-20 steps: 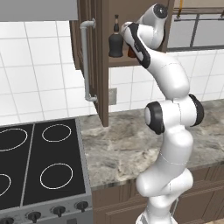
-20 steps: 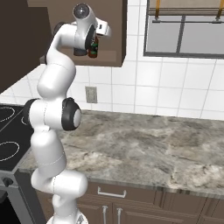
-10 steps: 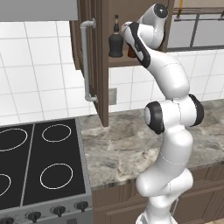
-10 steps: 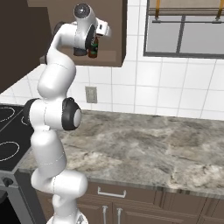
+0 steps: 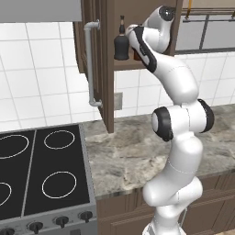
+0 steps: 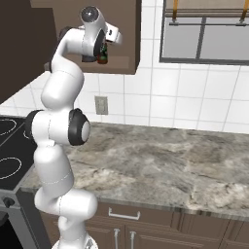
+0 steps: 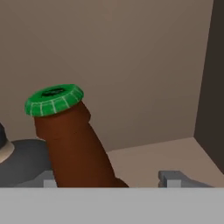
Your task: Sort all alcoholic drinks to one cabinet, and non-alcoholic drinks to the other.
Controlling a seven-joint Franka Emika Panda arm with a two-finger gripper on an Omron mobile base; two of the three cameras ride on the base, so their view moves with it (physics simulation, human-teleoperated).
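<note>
Now hand (image 7: 111, 179) released, fingers clear either side of brown beer bottle (image 7: 72, 140).

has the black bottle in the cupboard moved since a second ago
No. The black bottle stands at the same spot on the cupboard shelf, beside the door edge.

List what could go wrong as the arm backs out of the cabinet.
1. In the hand view the brown beer bottle stands between the open gripper fingers, closer to one side; a sideways pull-out might clip its neck and tip it.
2. The squat black bottle stands right beside it on the shelf; a toppled beer bottle could knock it.
3. The open cabinet door hangs close to the arm, so a wide swing might strike it.
</note>
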